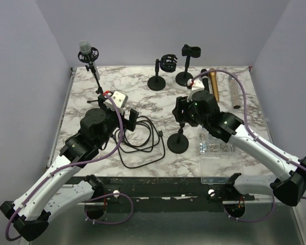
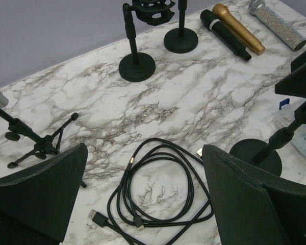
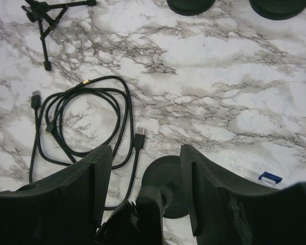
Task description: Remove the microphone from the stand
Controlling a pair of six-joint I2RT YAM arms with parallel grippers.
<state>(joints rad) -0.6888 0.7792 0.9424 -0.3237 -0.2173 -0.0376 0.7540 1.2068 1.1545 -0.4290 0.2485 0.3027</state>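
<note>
Releasing step: my right gripper (image 3: 145, 155) straddles the stand (image 3: 166, 176) head at 6 o'clock; it is opening, not pinching. My left gripper (image 2: 143, 201) is spread.

I can read no text, brand, number or sign in any of my views. The small blue tag (image 3: 270, 178) at the lower right of my right wrist view is too small for me to make out any lettering. The black microphone (image 2: 225, 34) and the gold microphone (image 2: 238, 28) at the upper right of my left wrist view show me nothing legible on their bodies.
</note>
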